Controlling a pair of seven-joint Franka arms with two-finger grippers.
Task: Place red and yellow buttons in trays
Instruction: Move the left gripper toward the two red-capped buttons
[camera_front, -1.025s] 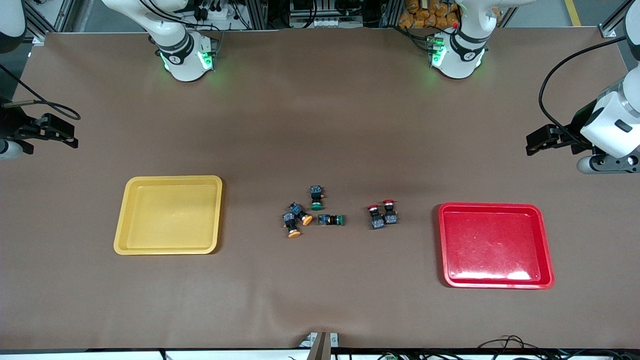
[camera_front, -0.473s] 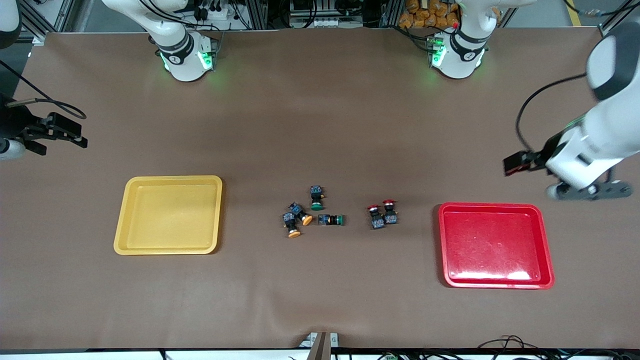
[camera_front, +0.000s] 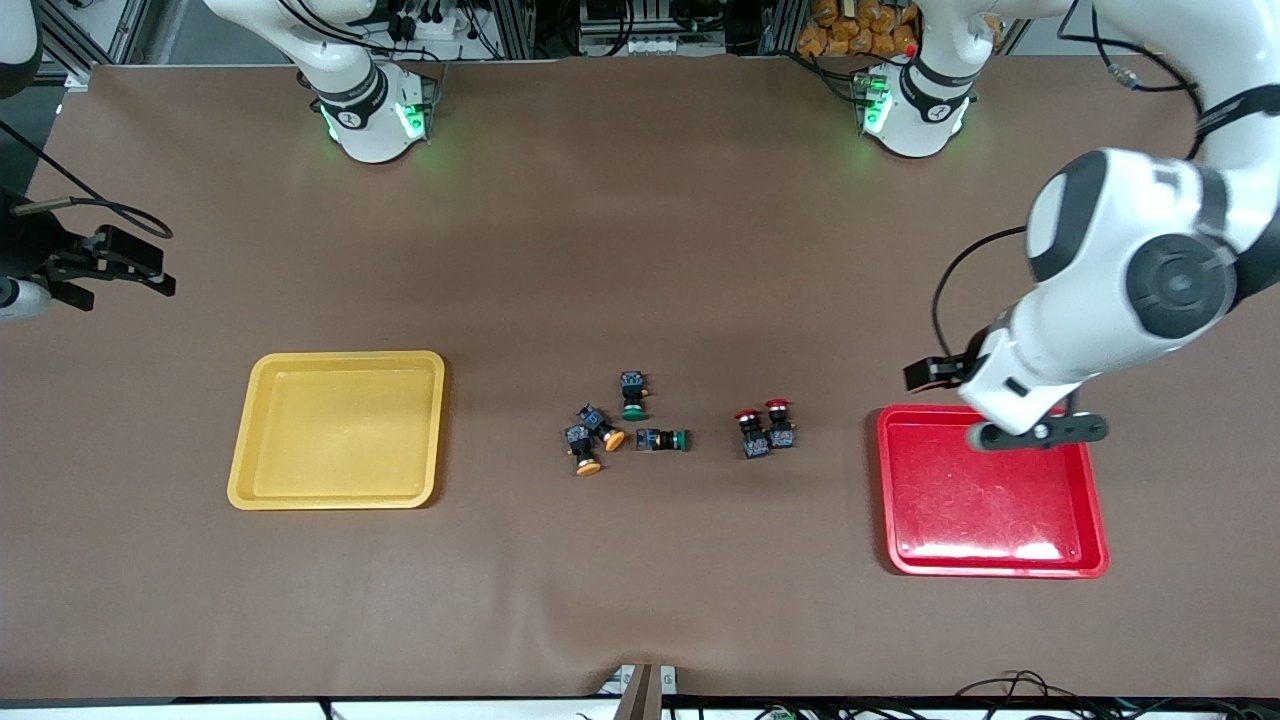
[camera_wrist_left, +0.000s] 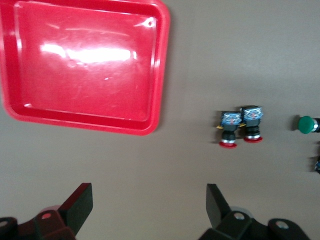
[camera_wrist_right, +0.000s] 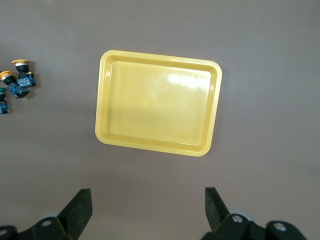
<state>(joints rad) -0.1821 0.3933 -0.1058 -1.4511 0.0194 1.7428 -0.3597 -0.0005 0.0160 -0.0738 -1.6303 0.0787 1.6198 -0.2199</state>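
Left gripper (camera_wrist_left: 147, 212) now swung in from the table edge, over the red tray's (camera_front: 1095, 500) rim, wide open, empty, nearing red buttons (camera_front: 765, 428) mid-table. Yellow buttons (camera_front: 592, 440) untouched. Right gripper (camera_wrist_right: 147, 212) open, waiting.

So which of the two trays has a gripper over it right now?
The red tray, at the left arm's end of the table: the left gripper is up over its rim with open jaws. The yellow tray has nothing over it.
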